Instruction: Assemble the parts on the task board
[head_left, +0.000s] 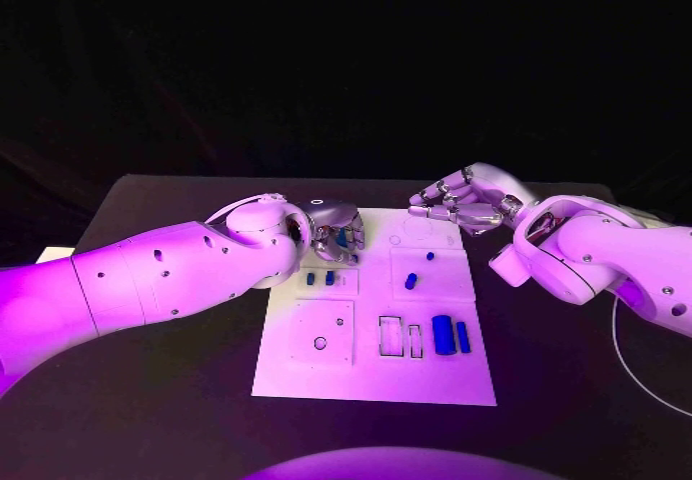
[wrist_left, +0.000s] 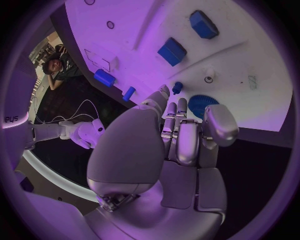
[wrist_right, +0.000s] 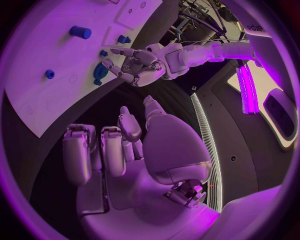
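Note:
The white task board (head_left: 378, 372) lies in the middle of the table. My left hand (head_left: 335, 232) is over its far left corner, fingers reaching down to a round blue toothed part (wrist_left: 201, 105) on the board; I cannot tell whether they touch it. A small blue peg (wrist_left: 177, 88) stands just beside it. My right hand (head_left: 464, 200) hovers above the board's far right corner, fingers half curled and holding nothing. Two blue cylinders (head_left: 443, 334) lie side by side at the near right. Two small blue pieces (head_left: 428, 255) sit mid-board.
Two short blue blocks (head_left: 320, 279) lie on the board's left side, close under my left forearm (head_left: 173, 275). Outlined slots (head_left: 391, 336) and a round hole (head_left: 320, 343) mark the board's near half. Black table (head_left: 173, 400) surrounds the board.

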